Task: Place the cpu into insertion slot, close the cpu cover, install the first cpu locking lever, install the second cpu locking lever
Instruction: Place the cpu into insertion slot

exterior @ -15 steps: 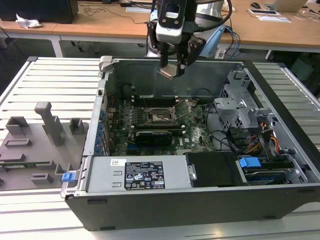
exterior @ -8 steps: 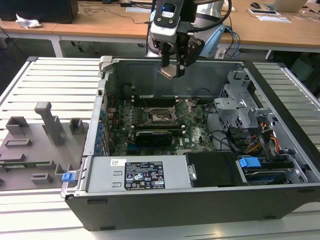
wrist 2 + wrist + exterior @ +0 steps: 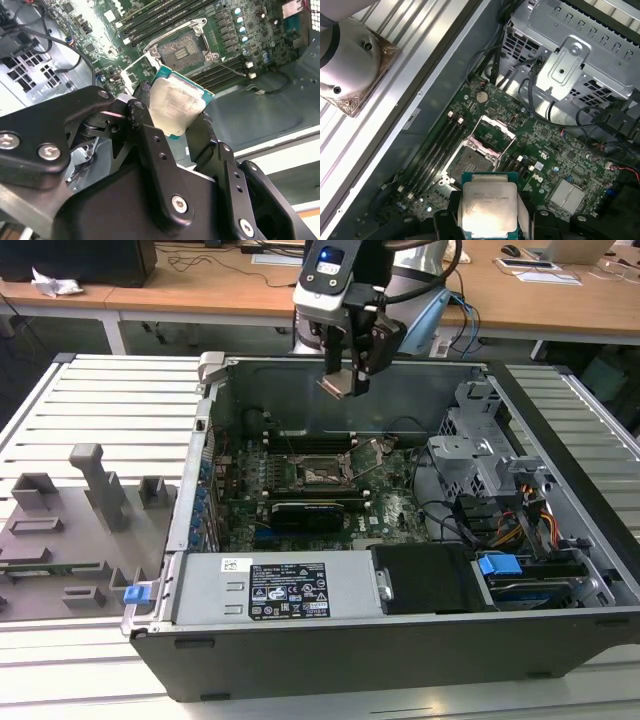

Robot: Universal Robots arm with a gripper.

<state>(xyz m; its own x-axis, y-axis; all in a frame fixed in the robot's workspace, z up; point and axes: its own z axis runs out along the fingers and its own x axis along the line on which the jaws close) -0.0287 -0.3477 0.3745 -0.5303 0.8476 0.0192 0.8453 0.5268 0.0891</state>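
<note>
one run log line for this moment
gripper: shut on flat silver-grey square cpu | held over open computer case | silver-framed square insertion slot: empty

You will find no wording here that can be made out letter by letter. The largest print sits on a black label (image 3: 288, 591) with white lines and small marks. It is stuck on the grey power supply housing (image 3: 200, 585) at the near side of the computer case (image 3: 400, 660) in the exterior view. A small white sticker (image 3: 235, 563) lies just beside the label's upper corner, toward the exterior view's left. In the first wrist view, the metal top of the cpu (image 3: 489, 210) carries several thin engraved rows, too faint to tell. White markings dot the green motherboard (image 3: 555, 155) around the insertion slot (image 3: 470, 162), none legible.
</note>
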